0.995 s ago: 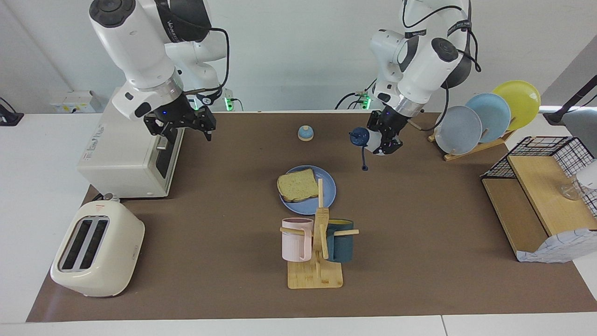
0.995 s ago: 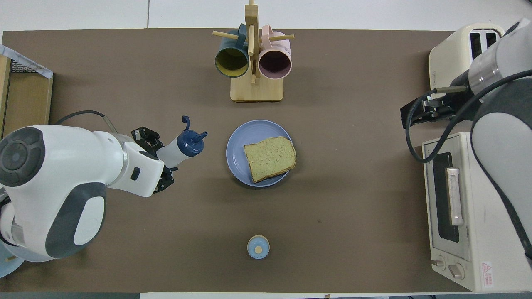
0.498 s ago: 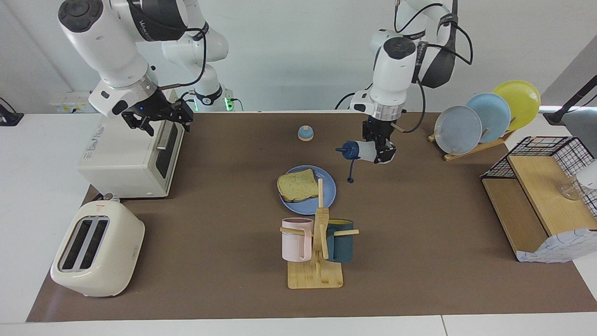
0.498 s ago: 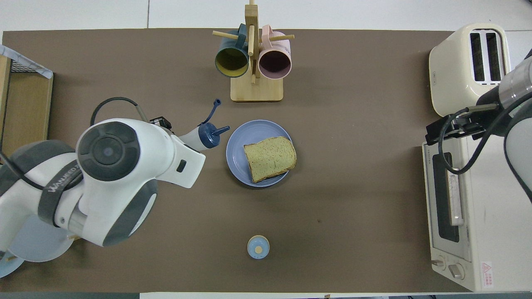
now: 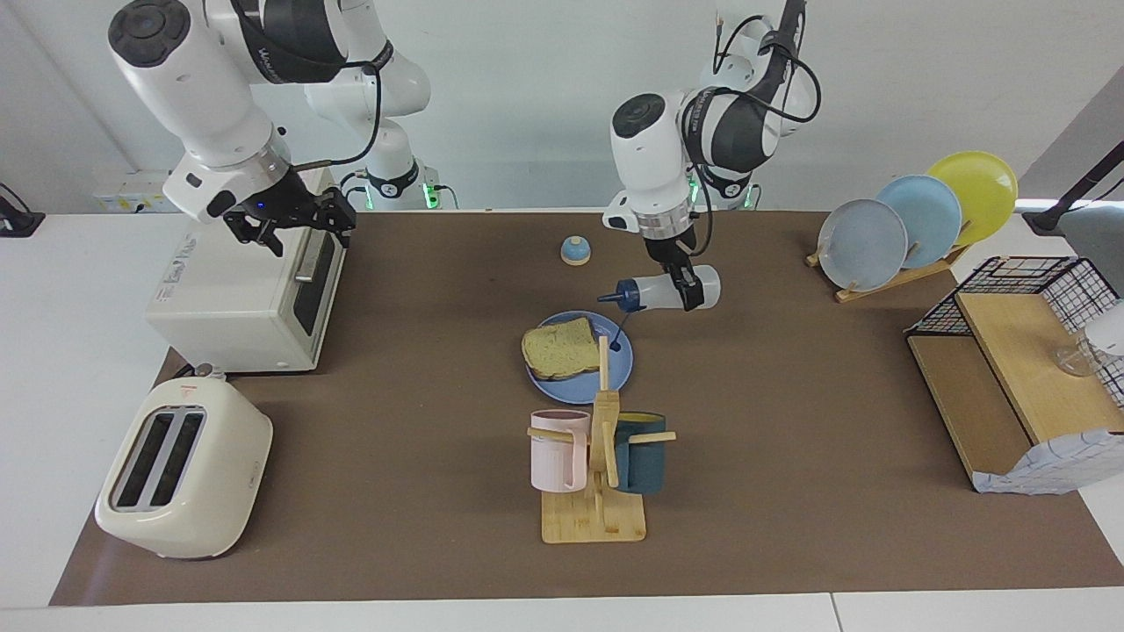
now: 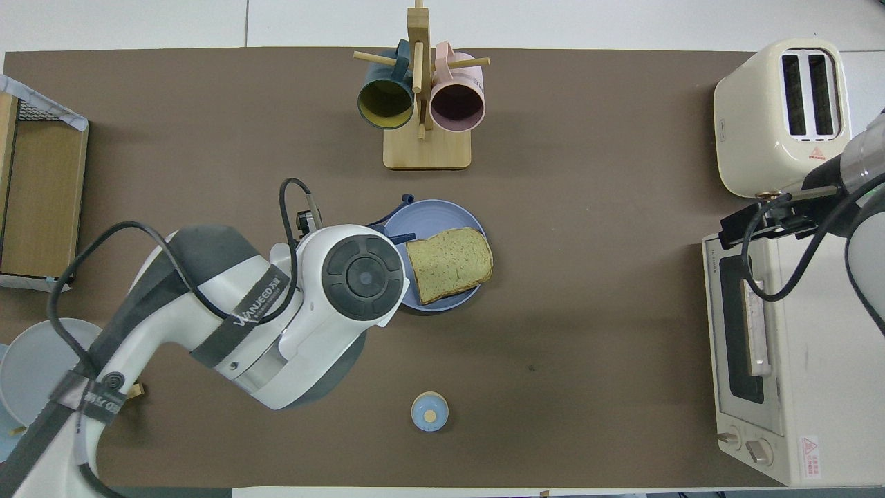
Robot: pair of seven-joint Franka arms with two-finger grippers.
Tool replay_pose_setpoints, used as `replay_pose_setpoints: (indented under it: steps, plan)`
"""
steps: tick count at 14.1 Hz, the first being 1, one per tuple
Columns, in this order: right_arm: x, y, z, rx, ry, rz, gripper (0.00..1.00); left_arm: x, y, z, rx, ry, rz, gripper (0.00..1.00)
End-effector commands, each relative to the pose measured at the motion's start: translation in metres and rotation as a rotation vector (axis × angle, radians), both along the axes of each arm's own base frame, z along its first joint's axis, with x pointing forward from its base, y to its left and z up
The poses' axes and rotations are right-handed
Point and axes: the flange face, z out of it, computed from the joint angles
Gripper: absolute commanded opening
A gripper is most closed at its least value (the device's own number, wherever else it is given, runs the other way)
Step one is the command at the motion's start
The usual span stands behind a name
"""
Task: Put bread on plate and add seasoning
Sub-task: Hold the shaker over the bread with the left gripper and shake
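In the facing view the left gripper (image 5: 687, 290) was clamped on the seasoning (image 5: 669, 292), a squeeze bottle held lying nearly on its side with its navy cap aimed toward the bread (image 5: 560, 348). A second earlier that bottle had hung over bare table toward the left arm's end; it had since swung across until its cap stood over the rim of the plate (image 5: 625, 362), the cap's loose loop dangling down onto the blue surface. The bread lay flat on the plate, on the part toward the right arm's end, so the first half of the task looked done and the bottle seemed almost lined up for dispensing, though its nozzle was not yet over the slice. The right gripper (image 5: 291, 225), jaws spread wide and empty, hung over the toaster oven (image 5: 230, 303), having moved further over it from its door side, and appeared to be waiting. In the overhead view the left arm's wrist now covered the bottle and part of the plate (image 6: 442, 214), where before it had been clear of them; only a sliver of blue cap showed beside the bread (image 6: 449, 263). The right gripper (image 6: 743, 225) showed at the oven's (image 6: 795, 387) corner near the toaster (image 6: 778, 117).
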Motion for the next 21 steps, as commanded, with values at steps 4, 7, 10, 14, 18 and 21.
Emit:
replay_pose_setpoints:
  steps: [4, 7, 10, 14, 18, 21]
  plan:
    - [-0.005, -0.013, 0.009, -0.015, -0.068, -0.003, 1.00, -0.004, -0.034, -0.046, 0.320, 0.007, 0.007, 0.00]
    - [-0.008, -0.014, 0.007, -0.016, -0.049, -0.021, 1.00, -0.004, -0.034, -0.042, 0.420, -0.004, 0.027, 0.00]
    - [-0.008, -0.017, 0.007, -0.020, -0.048, -0.072, 1.00, -0.012, -0.039, -0.035, 0.493, -0.022, 0.025, 0.00]
    - [-0.007, -0.015, 0.007, -0.022, -0.049, -0.088, 1.00, 0.007, -0.075, -0.067, 0.642, -0.037, 0.105, 0.00]
    - [-0.007, -0.020, 0.007, -0.016, -0.051, -0.099, 1.00, 0.001, -0.078, -0.061, 0.684, -0.042, 0.128, 0.00]
    - [-0.007, -0.017, 0.007, -0.008, -0.051, -0.093, 1.00, -0.006, -0.088, -0.064, 0.723, -0.102, 0.068, 0.00]
